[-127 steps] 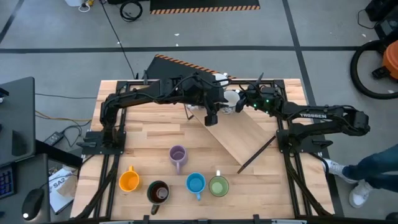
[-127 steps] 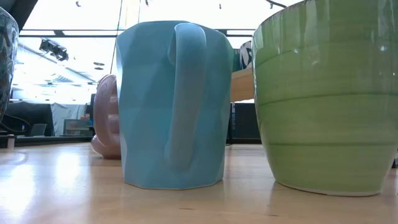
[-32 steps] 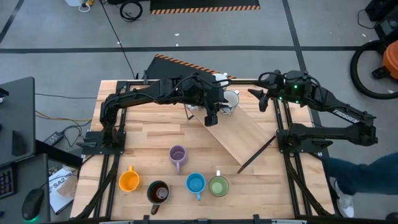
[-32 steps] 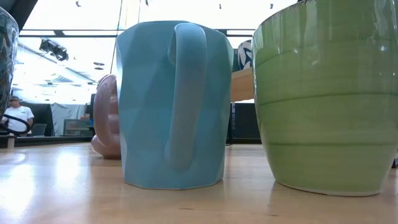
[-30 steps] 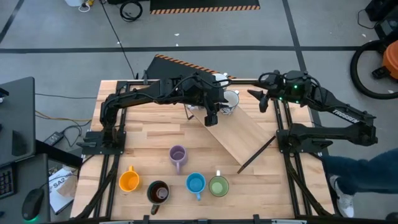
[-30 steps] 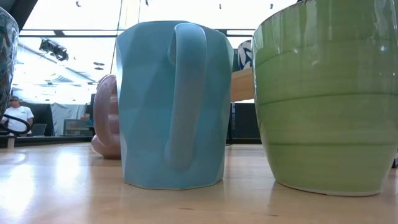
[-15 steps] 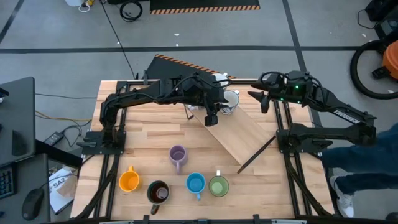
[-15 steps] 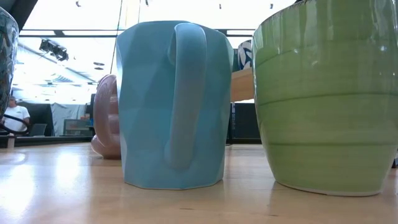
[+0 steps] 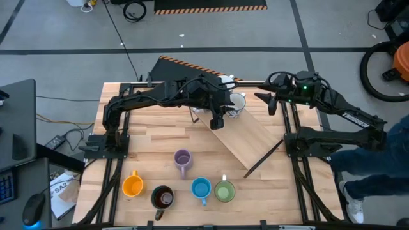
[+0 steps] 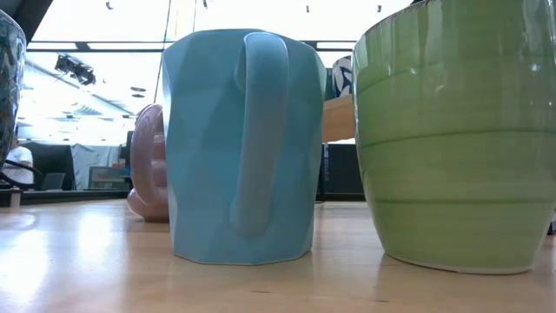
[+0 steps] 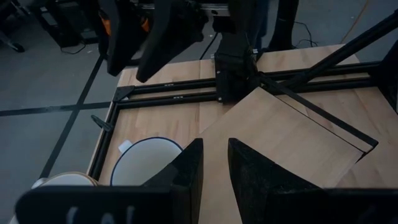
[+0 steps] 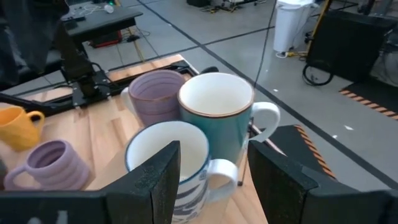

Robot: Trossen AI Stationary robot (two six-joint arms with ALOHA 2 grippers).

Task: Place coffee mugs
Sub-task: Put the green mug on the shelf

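Five coffee mugs stand upright near the front edge: lavender (image 9: 182, 159), orange (image 9: 132, 185), dark brown (image 9: 163, 197), blue (image 9: 201, 188) and green (image 9: 224, 191). More mugs stand clustered at the far middle: a white one with blue pattern (image 12: 166, 155), a teal one (image 12: 217, 115) and a lavender one (image 12: 155, 90). My left gripper (image 9: 216, 122) hovers open by a narrow gap over the top of the wooden board (image 9: 249, 137), beside the white mug (image 11: 146, 163). My right gripper (image 9: 267, 104) stands partly open just right of the cluster, touching nothing.
The slanted wooden board runs from the far middle toward the right. Black frame rails (image 9: 300, 185) line both sides of the table. A person's legs (image 9: 383, 160) show at the right edge. Bare wood lies between the board and the front row of mugs.
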